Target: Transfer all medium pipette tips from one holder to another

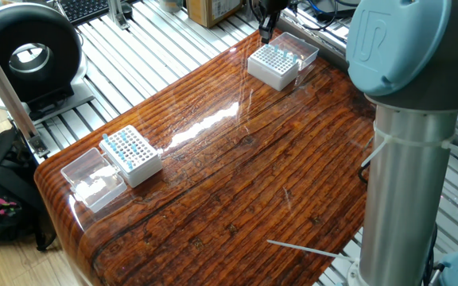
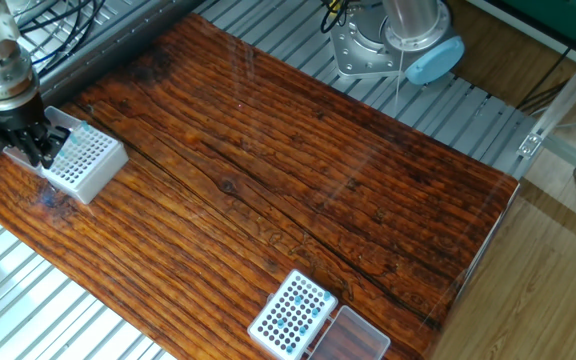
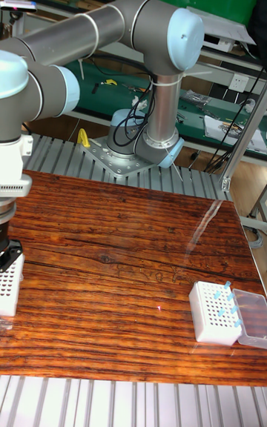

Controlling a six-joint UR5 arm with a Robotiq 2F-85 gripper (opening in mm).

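Wooden surface (image 1: 237,183), one fixed view: your gripper (image 1: 266,33) hangs at the far white holder (image 1: 274,67); whether its fingers are open or closed cannot be told. A few medium pipette tips (image 1: 124,144) with blue tops stand in the near holder (image 1: 132,156).

From the other fixed view, you see the dark fingers (image 2: 34,150) at that far holder's (image 2: 81,165) edge.

In the tall fixed view, a few tips (image 3: 227,301) stand in the right-hand holder (image 3: 214,313).
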